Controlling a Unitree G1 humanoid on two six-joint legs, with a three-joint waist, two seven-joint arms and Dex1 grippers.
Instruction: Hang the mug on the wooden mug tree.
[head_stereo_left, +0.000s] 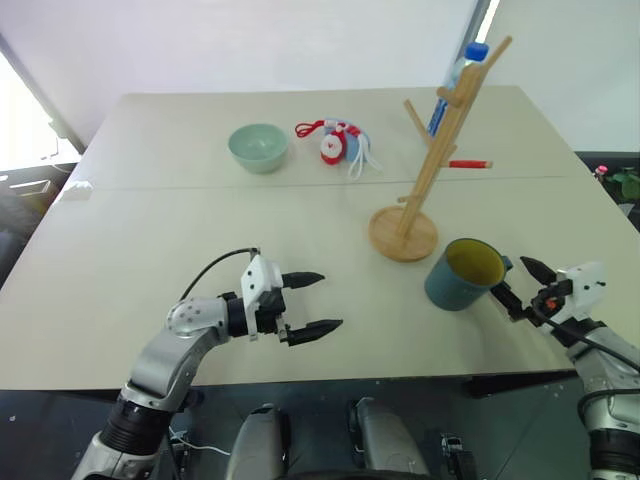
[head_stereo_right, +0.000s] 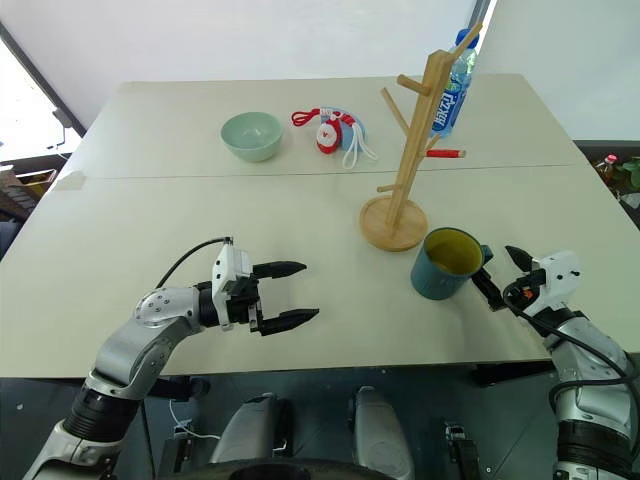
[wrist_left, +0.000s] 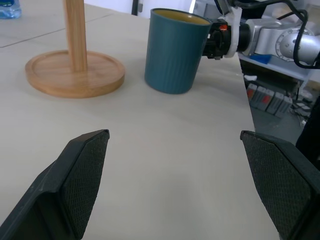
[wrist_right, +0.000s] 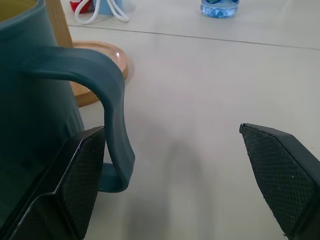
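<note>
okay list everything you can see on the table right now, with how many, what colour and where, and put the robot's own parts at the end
table: one, beige, under everything.
mug: one, teal with yellow inside, upright near the front right edge, handle toward the right end effector.
mug tree: one, light wood, standing just behind the mug, no mug on it.
bowl: one, pale green, far left of centre.
bottle: one, clear with blue cap, behind the mug tree.
pouch: one, red, white and blue with cords, right of the bowl.
red item: one, small, by the bottle; cannot tell what.
left end effector: one, black, open, holding nothing.
right end effector: one, black, open, beside the mug handle.
</note>
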